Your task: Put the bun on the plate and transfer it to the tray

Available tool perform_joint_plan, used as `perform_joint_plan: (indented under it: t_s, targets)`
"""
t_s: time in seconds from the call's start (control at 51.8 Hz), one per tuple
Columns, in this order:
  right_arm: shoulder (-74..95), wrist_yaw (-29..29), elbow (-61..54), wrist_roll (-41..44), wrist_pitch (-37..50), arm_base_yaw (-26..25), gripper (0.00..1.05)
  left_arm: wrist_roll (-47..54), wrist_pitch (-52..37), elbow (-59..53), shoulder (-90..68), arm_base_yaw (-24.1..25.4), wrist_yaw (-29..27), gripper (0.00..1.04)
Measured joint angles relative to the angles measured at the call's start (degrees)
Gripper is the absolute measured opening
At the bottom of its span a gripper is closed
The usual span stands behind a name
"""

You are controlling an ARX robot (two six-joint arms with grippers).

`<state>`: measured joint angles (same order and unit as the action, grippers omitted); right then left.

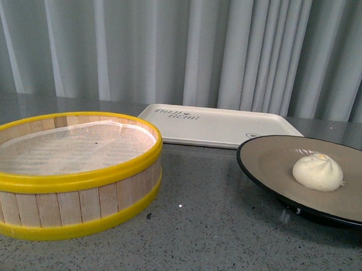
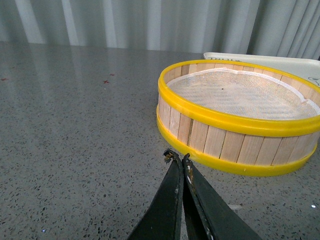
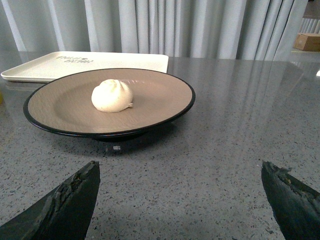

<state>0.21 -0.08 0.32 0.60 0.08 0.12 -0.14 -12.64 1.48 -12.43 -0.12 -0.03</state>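
Bun (image 1: 317, 171) sits on the plate (image 1: 270, 160) at the right of the front view, a little toward the plate's right side, pleated top up. The plate stands on the grey speckled surface (image 1: 200, 238). Behind it and toward the middle lies the tray (image 1: 217, 126), flat, with dark lettering near its far left corner; the plate's rim comes close to the tray's near right edge, and whether they touch cannot be told. A round wooden basket (image 1: 69, 208) with yellow bands fills the left, lined with white cloth (image 1: 66, 148) and holding nothing else. Pale curtains (image 1: 185, 45) hang behind, and neither arm shows in this view. From the left wrist, the left claw (image 2: 177, 159) has its dark tips pressed together with nothing between them, hanging low over bare surface just beside the basket (image 2: 235, 145); a corner of the tray (image 2: 280, 61) shows past the basket. From the right wrist, the right claw (image 3: 180, 167) is spread wide and holds nothing, one tip at each lower corner, with the plate (image 3: 165, 92) standing beyond the gap, apart from both tips. The bun (image 3: 112, 96) rests on the plate's beige inside, and the tray (image 3: 45, 67) lies behind the plate.
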Motion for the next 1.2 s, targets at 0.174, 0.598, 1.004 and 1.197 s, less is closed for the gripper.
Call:
perform_joint_plan:
  t_s: [0.174, 0.598, 1.004, 1.197]
  targets:
    - [0.00, 0.00, 0.00, 0.00, 0.00, 0.00, 0.96, 0.00, 2.56, 0.02, 2.54, 0.00, 0.00, 0.04]
    - [0.00, 0.00, 0.00, 0.00, 0.00, 0.00, 0.96, 0.00, 12.61, 0.02, 12.20, 0.00, 0.02, 0.04]
    - [0.00, 0.00, 0.00, 0.00, 0.00, 0.00, 0.96, -0.07, 12.61, 0.02, 12.22, 0.00, 0.02, 0.73]
    - [0.33, 0.50, 0.04, -0.37, -0.24, 0.20, 0.96, -0.02, 12.61, 0.02, 12.22, 0.00, 0.02, 0.98]
